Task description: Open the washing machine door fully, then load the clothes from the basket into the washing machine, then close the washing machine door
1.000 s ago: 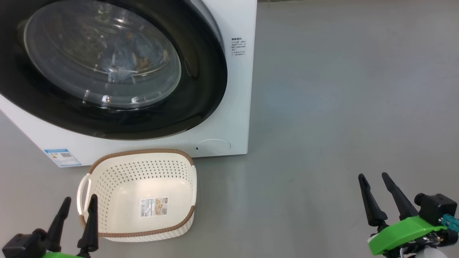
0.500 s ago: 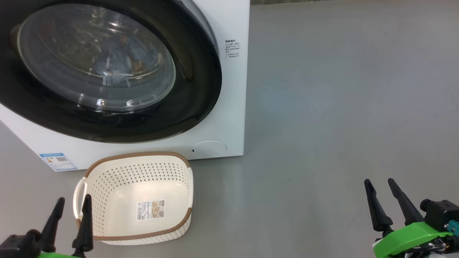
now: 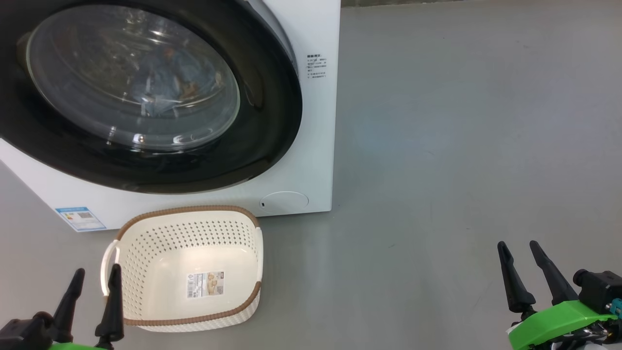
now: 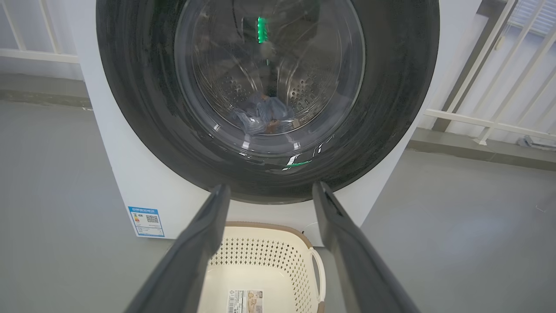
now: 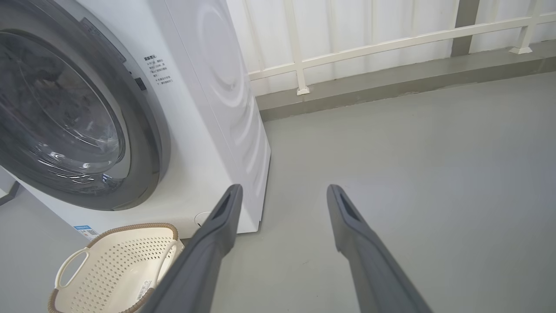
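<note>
The washing machine (image 3: 316, 160) is being seen on the grey floor (image 3: 447, 160), its front facing the robot. The washing machine door (image 3: 274, 136) is being held flat against that front, shut, with its glass bowl bulging inward toward the drum. Through the glass the clothes (image 3: 170, 82) are being shown as a light-blue heap low in the drum, with orange marks faintly visible; which way they are lying cannot be told.

The basket (image 3: 187, 209) is being shown upright on the floor just in front of the machine, below the door's lower rim, its mouth facing up. Its long axis is being laid across the head view, roughly along the machine's front, with a handle at each short end. A label sticker (image 3: 206, 284) is being shown on its bare bottom. A round service flap (image 3: 284, 201) is sitting just beyond its right corner, and a small blue sticker (image 3: 80, 218) beyond its left.

The left gripper (image 3: 96, 269) is being held just beside the basket's left handle, fingers spread apart with nothing between them, pointing toward the door. The right gripper (image 3: 517, 244) is being held well apart from the basket, over bare floor, its fingers likewise spread and gripping nothing.
</note>
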### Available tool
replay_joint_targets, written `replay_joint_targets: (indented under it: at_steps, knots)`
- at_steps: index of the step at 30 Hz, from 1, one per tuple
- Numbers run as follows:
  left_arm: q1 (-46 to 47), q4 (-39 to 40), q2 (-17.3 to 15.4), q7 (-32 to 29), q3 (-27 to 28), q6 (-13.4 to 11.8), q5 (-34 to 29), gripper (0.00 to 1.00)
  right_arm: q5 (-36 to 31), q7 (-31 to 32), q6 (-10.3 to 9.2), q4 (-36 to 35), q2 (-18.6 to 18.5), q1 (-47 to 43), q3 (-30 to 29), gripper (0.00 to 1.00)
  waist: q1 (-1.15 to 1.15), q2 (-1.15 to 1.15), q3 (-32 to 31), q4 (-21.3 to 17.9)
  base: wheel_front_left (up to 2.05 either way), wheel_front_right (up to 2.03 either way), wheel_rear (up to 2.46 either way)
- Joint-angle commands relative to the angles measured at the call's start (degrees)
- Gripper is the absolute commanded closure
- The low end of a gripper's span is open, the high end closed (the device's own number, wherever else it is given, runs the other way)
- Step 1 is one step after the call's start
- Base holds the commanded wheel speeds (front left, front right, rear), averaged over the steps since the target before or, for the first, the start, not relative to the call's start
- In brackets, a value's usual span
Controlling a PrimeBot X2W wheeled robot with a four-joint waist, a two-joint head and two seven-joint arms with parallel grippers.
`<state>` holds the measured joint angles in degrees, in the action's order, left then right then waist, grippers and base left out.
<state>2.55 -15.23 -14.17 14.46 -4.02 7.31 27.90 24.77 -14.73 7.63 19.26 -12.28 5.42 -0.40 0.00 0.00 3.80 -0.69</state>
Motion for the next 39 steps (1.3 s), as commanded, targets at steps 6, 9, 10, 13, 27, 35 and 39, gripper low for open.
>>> replay_joint_targets:
  at_steps: [6,9,10,13,27,35,39]
  knots:
    - [-0.2,-1.8,2.2,-0.3,-0.1,0.0,0.1,1.00,0.2,0.1,0.00,2.1,1.2,-0.8,0.0,1.00,0.00,0.00,0.0,0.0,0.00,0.00,0.00]
    - [-0.4,-2.7,3.4,-0.4,-0.4,0.0,0.3,1.00,0.4,0.2,0.00,3.5,2.0,-1.2,0.0,1.00,0.00,0.00,0.0,0.0,0.00,0.00,0.00]
    - [-0.4,-2.7,3.5,-0.6,-0.3,0.0,0.8,1.00,0.9,0.4,0.00,3.4,2.1,-1.2,0.0,1.00,0.00,0.00,0.0,0.0,0.00,0.00,0.00]
    - [-0.4,-2.5,3.7,-1.1,-0.1,0.0,2.4,1.00,2.5,0.9,-0.01,3.1,2.3,-1.1,-0.2,1.00,0.07,0.00,-0.1,0.1,0.00,0.00,0.00]
    - [0.1,-2.2,4.5,-3.3,1.1,0.0,9.6,1.00,10.1,3.2,-0.02,2.2,3.1,-0.9,-0.9,1.00,0.00,0.00,-0.5,0.1,0.00,0.00,0.00]
    - [0.4,-1.9,5.0,-4.7,1.8,0.0,13.7,1.00,14.4,4.6,-0.03,1.6,3.6,-0.8,-1.3,1.00,0.00,0.00,-0.7,0.2,0.00,0.00,0.00]
    - [0.6,-1.8,5.3,-5.3,2.2,0.0,15.8,1.00,16.5,5.3,-0.03,1.4,3.8,-0.7,-1.5,1.00,0.00,0.00,-0.9,0.2,0.00,0.00,0.00]
